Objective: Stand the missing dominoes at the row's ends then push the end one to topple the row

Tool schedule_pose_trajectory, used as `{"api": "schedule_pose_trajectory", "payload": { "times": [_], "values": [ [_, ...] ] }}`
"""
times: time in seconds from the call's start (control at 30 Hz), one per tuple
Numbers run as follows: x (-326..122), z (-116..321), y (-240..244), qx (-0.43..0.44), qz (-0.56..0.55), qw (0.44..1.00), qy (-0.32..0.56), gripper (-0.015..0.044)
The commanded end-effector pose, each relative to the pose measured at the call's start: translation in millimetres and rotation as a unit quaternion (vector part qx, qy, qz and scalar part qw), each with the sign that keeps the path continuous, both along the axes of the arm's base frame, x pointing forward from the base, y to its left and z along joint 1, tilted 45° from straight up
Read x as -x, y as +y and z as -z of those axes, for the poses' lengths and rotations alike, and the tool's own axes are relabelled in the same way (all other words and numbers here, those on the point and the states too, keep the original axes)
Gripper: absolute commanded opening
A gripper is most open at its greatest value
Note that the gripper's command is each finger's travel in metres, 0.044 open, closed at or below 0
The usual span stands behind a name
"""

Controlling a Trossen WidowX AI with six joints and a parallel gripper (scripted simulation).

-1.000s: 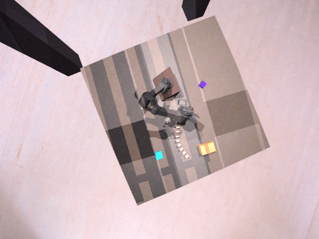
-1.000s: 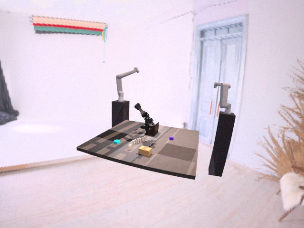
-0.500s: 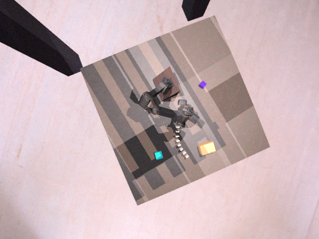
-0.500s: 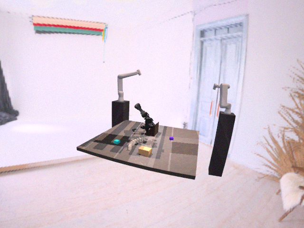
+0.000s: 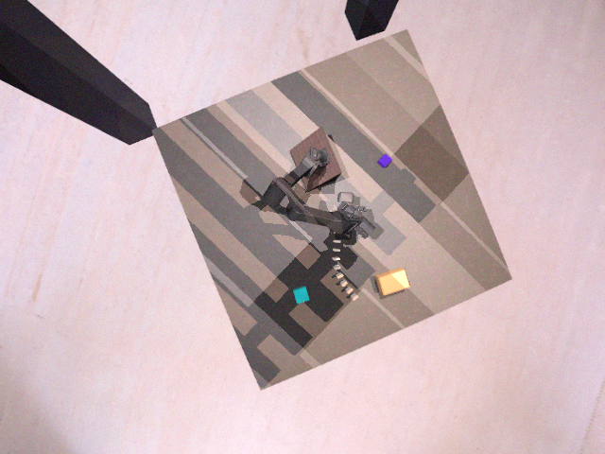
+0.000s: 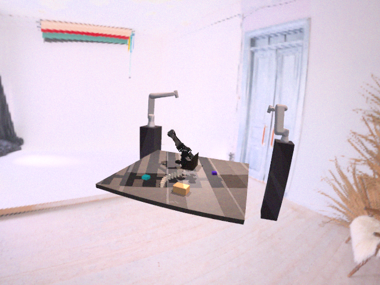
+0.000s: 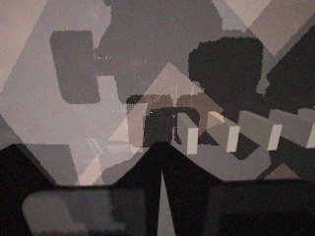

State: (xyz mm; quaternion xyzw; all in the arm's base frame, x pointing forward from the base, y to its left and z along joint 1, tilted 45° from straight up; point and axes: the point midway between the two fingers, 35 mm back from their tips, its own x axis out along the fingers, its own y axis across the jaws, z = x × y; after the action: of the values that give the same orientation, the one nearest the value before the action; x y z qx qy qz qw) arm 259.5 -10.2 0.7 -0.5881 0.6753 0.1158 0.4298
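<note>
A curved row of small pale dominoes stands on the table, with bright narrow sides. One end domino (image 5: 354, 296) (image 6: 161, 183) is far from the arm. The other end of the row is beside the gripper, partly hidden by the arm in the top view. In the wrist view, the nearest visible domino (image 7: 192, 141) stands just right of and beyond the fingertips, with a second domino (image 7: 233, 139) and a third domino (image 7: 275, 138) spaced to its right. My gripper (image 7: 160, 147) is shut and empty, pointing down at this end. Contact with a domino is not visible.
An orange block (image 5: 392, 282) (image 6: 181, 188) lies beside the row's far end. A teal block (image 5: 301, 295) (image 6: 146, 177) lies on the row's other side. A purple block (image 5: 385, 160) (image 6: 214, 173) is farther off. A brown box-like object (image 5: 329, 178) (image 6: 190, 164) is by the arm. Shadows darken the table.
</note>
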Motion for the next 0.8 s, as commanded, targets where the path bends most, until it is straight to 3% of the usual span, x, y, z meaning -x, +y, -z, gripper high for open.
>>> {"api": "schedule_pose_trajectory", "payload": {
  "times": [0.0,0.77],
  "values": [
    [8,32,-37,0.01,0.005,1.0,0.014,0.0],
    [-19,25,-46,0.01,0.005,1.0,0.014,0.0]
  ]
}}
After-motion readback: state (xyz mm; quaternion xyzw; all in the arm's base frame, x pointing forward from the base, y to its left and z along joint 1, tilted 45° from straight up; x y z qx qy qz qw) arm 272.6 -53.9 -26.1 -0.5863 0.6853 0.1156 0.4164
